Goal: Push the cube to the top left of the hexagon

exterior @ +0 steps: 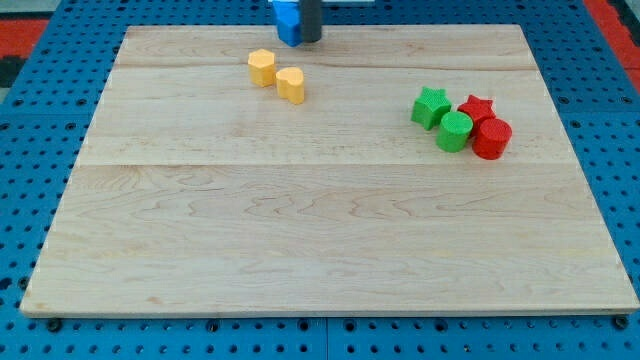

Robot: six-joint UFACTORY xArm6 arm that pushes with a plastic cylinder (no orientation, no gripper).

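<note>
A blue cube (287,22) sits at the view's top edge of the wooden board (320,240). My tip (311,39) stands right beside it, on its right side, touching or nearly touching it. A yellow hexagon (262,67) lies below and slightly left of the cube. A yellow heart-like block (291,85) lies just to the hexagon's lower right.
At the view's right is a tight cluster: a green star (431,106), a red star (477,108), a green cylinder (454,131) and a red cylinder (491,138). Blue pegboard (30,120) surrounds the board.
</note>
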